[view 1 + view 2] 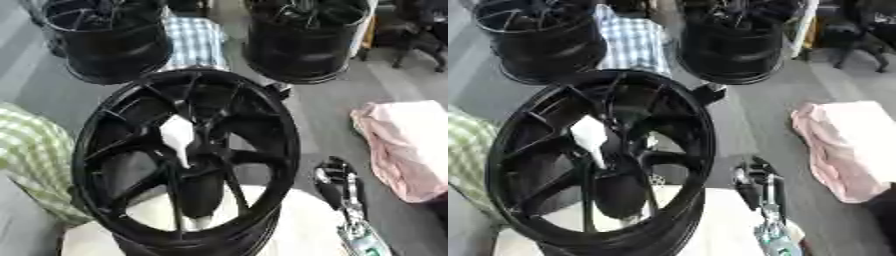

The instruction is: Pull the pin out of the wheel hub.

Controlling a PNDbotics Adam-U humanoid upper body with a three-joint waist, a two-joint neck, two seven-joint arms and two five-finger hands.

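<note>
The white pin [177, 136] sits in the black wheel hub [185, 159], not yet pulled; the right hand [337, 181], fingers seemingly relaxed and empty, waits right of it.

Big black wheel hub [188, 160] fills centre; gaps btwn spokes open, white pin [178, 136] stands at the middle. Right hand [337, 182] just beside rim, lower right. Bare grey floor btwn hub and pink cloth [404, 145]. Two more wheels [109, 40] block far side, approx. close behind.
</note>
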